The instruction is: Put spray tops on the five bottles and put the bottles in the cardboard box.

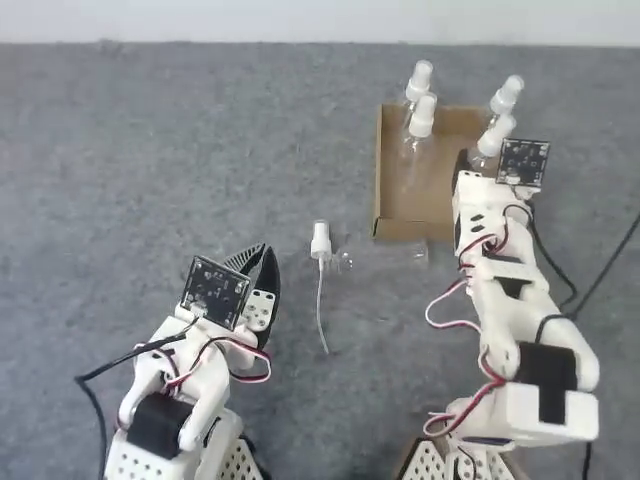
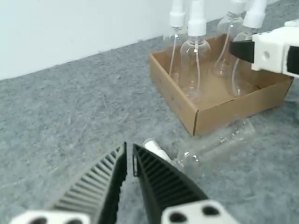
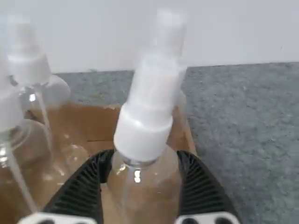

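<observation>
Cardboard box (image 1: 400,212) at 2 o'clock, four bottles (image 1: 417,125) upright in it (near-right bottle (image 1: 495,135) within the jaws of the right gripper (image 3: 145,161)), fifth bottle (image 1: 385,258) lying at the box's 6 o'clock, spray top (image 1: 320,242) at its 9 o'clock.

Left gripper (image 2: 130,151) hangs low with jaws nearly together; right gripper (image 3: 145,159) clasps a bottle (image 3: 140,189).

Grey carpeted table (image 1: 150,150), cardboard box (image 1: 400,229) standing on it, clear bottle (image 1: 385,258) lying alongside, loose spray top (image 1: 320,242) beside.
</observation>
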Tool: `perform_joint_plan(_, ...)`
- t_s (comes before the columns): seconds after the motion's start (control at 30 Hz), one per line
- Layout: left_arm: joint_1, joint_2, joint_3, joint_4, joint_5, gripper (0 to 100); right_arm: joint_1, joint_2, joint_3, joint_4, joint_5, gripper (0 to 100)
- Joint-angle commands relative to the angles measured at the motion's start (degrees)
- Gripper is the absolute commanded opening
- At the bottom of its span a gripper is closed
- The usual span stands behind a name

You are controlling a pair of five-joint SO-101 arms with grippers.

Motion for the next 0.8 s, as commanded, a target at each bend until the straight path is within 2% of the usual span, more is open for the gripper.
perform_joint_plan(0.0, -0.1, -0.9, -0.5, -1.9, -0.4, 1, 0.8, 0.2, -4.8, -1.6, -3.7, 0.6)
perform_joint_plan(0.1, -0.1, -0.9, -0.5, -2.0, -0.4, 1, 1.3, 0.3, -4.8, -1.7, -6.2, 0.6)
perform_joint_plan(0.77, -0.1, -0.9, -0.5, -2.0, -0.4, 1, 1.4, 0.8, -4.6, -1.2, -4.0, 1.1)
